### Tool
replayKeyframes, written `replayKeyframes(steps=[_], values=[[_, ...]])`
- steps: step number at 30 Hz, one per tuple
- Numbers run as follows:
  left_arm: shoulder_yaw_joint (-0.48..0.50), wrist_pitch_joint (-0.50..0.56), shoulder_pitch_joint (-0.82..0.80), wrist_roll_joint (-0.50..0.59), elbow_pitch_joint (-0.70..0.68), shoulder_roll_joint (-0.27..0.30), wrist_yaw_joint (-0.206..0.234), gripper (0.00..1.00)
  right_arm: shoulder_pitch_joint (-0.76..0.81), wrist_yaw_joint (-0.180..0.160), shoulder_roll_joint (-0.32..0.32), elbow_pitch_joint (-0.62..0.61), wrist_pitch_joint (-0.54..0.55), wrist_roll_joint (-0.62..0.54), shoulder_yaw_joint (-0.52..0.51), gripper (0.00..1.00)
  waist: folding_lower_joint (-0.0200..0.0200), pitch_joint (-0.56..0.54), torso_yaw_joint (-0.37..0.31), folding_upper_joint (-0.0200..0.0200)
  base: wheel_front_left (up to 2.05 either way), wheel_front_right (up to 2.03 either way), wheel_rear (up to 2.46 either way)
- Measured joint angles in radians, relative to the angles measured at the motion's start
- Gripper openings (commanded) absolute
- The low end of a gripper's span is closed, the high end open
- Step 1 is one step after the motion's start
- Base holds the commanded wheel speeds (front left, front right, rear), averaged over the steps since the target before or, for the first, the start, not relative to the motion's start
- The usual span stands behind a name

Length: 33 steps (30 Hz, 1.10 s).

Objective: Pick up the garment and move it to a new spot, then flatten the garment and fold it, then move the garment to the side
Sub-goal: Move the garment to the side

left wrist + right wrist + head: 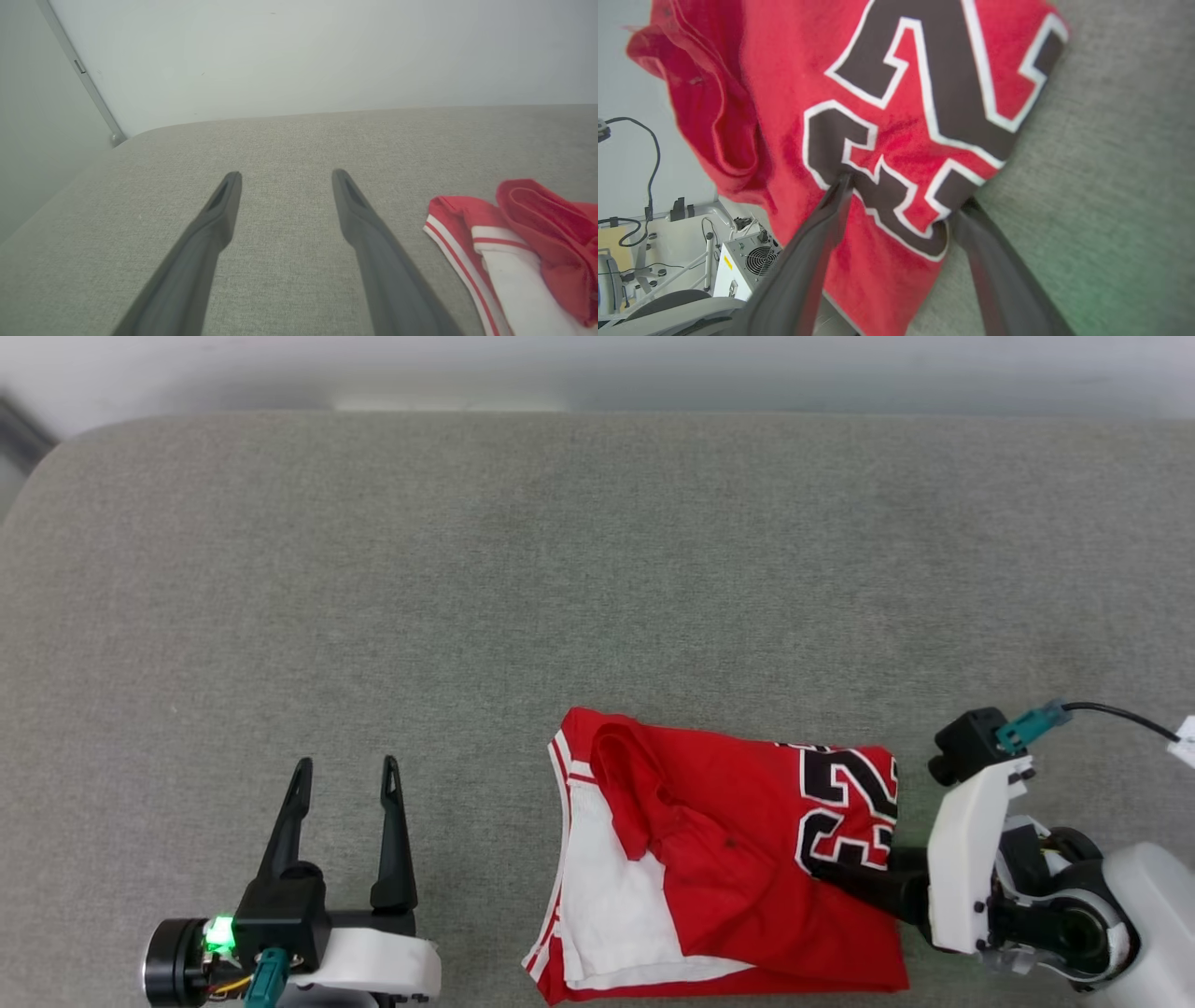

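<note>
Folded garment point(728, 859) lies crosswise at the worktop's point(560, 569) near edge, right end effector point(906, 191) wide open astride its right end, nothing clamped, while the left end effector point(347, 765) sits open and empty well to its left.

Left gripper point(346, 763), two long dark fingers on black-and-white wrist: lower left of head view, fingers pointing up-frame, spread wide, empty. Right gripper point(904, 191), same build: lower right, fingers pointing frame-left, spread wide.
</note>
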Motion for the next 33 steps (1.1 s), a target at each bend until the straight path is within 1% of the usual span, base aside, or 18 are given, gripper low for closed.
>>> replayKeyframes(steps=[2, 6, 7, 12, 16, 20, 25, 28, 33], values=[[-0.005, 0.000, -0.006, 0.001, 0.000, -0.001, -0.001, 1.00, -0.008, 0.000, 0.008, 0.017, 0.001, -0.003, 0.027, 1.00, -0.0001, 0.009, 0.010, 0.0000, 0.00, 0.00, 0.00], [-0.009, 0.000, -0.017, 0.001, 0.001, -0.001, -0.001, 1.00, -0.031, 0.001, -0.003, 0.039, -0.010, -0.036, 0.085, 1.00, -0.0001, 0.023, 0.028, 0.0000, 0.00, 0.00, 0.00], [-0.011, 0.000, -0.019, 0.001, 0.002, -0.002, 0.001, 1.00, -0.042, 0.003, -0.009, 0.058, -0.049, -0.047, 0.112, 0.00, -0.0002, 0.027, 0.033, 0.0000, 0.00, 0.00, 0.00], [-0.010, 0.000, -0.014, 0.000, 0.011, -0.002, 0.008, 1.00, -0.068, 0.005, -0.015, 0.067, -0.113, -0.048, 0.175, 0.00, -0.0002, 0.005, 0.030, 0.0000, 0.00, 0.00, 0.00], [-0.008, 0.000, 0.007, 0.000, 0.012, -0.002, 0.008, 1.00, -0.104, 0.000, -0.044, 0.045, -0.162, -0.060, 0.224, 0.00, -0.0001, -0.027, 0.020, 0.0000, 0.00, 0.00, 0.00], [0.000, 0.000, 0.031, 0.002, 0.007, -0.002, 0.010, 1.00, -0.173, 0.000, -0.094, -0.009, -0.204, -0.083, 0.263, 0.00, -0.0001, -0.063, -0.001, 0.0000, 0.00, 0.00, 0.00], [0.022, 0.000, 0.058, 0.002, -0.003, -0.002, 0.017, 1.00, -0.251, 0.000, -0.162, -0.106, -0.219, -0.112, 0.313, 0.00, 0.0000, -0.094, -0.056, 0.0000, 0.00, 0.00, 0.00], [0.039, 0.000, 0.066, 0.002, -0.015, -0.001, 0.017, 1.00, -0.285, 0.000, -0.217, -0.173, -0.213, -0.129, 0.333, 0.00, 0.0000, -0.104, -0.099, 0.0000, 0.00, 0.00, 0.00], [0.062, 0.000, 0.073, 0.003, -0.033, 0.002, 0.017, 1.00, -0.322, 0.000, -0.293, -0.242, -0.206, -0.143, 0.326, 0.00, 0.0000, -0.100, -0.185, 0.0000, 0.00, 0.00, 0.00]])
